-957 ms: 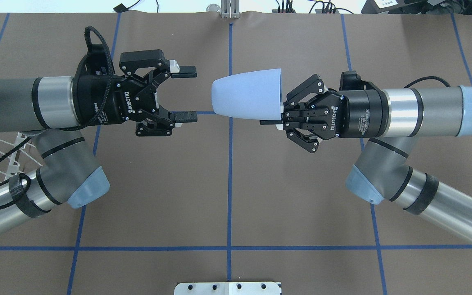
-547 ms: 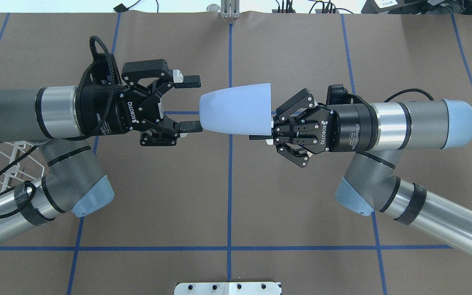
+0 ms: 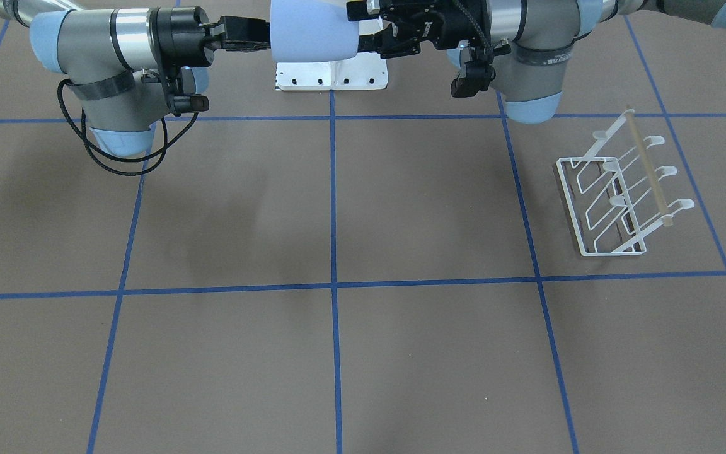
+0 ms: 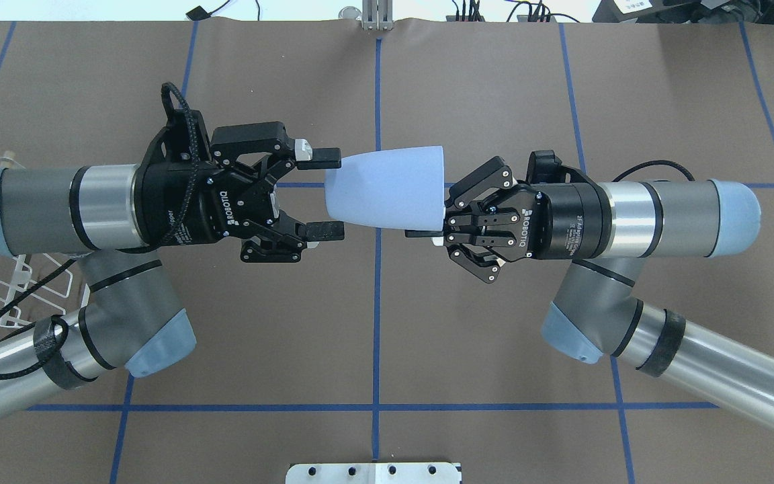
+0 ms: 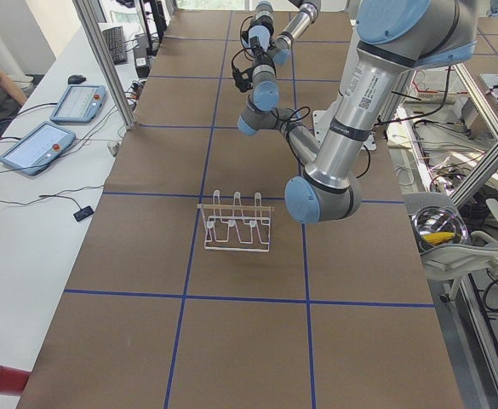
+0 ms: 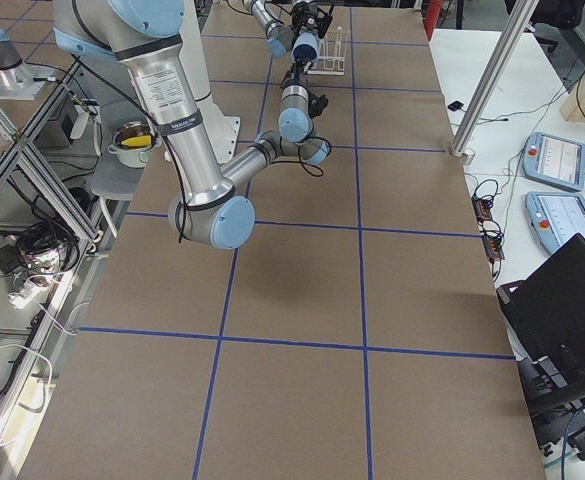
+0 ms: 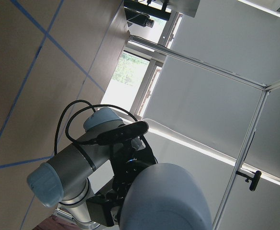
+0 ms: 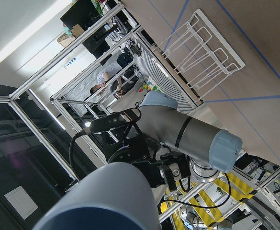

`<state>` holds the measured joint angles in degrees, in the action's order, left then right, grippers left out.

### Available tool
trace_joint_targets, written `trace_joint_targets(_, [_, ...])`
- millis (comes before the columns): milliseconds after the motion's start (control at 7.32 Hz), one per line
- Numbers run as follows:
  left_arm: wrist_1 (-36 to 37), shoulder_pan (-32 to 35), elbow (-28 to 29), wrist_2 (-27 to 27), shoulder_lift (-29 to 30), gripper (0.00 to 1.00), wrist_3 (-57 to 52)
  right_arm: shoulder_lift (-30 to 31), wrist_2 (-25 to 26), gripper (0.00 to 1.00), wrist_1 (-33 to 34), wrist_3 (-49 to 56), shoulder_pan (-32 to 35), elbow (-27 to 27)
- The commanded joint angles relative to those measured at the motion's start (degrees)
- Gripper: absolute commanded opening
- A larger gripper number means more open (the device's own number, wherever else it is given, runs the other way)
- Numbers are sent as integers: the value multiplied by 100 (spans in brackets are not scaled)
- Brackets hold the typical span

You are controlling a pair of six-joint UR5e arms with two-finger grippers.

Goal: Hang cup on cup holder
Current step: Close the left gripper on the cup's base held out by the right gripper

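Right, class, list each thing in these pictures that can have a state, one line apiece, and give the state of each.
cup: in the air, lying on its side, gripped at its wide rim, narrow end toward the left gripper
right gripper: shut on the cup's rim
left gripper: open, fingers on either side of the cup's narrow end
cup holder: standing apart from both arms, prongs bare

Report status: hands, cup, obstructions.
Right hand shut on cup rim, midair. Left hand open around cup's base. Cup holder empty, robot's left side. No obstruction seen.
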<state>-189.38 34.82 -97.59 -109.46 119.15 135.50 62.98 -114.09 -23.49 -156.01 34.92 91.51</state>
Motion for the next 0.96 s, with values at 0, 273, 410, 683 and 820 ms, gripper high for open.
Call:
trace_joint_targets(0, [-90,-72,3,162,3,95,3,4,97,0,-243,-25,-116,-10])
trace_joint_targets(273, [-99,-89,-5,170,3,95,-6,4,202,0,-253,-52,-205,-10])
trace_joint_targets(410, [-99,-98,-5,162,3,95,-6,-5,203,0,-253,-43,-222,-36])
trace_joint_targets(683, [-108,-98,-32,162,3,88,3,-14,211,0,-253,-35,-231,-37])
trace_joint_targets(820, [-108,-124,-40,170,3,79,3,-14,246,0,-262,-34,-240,-37])
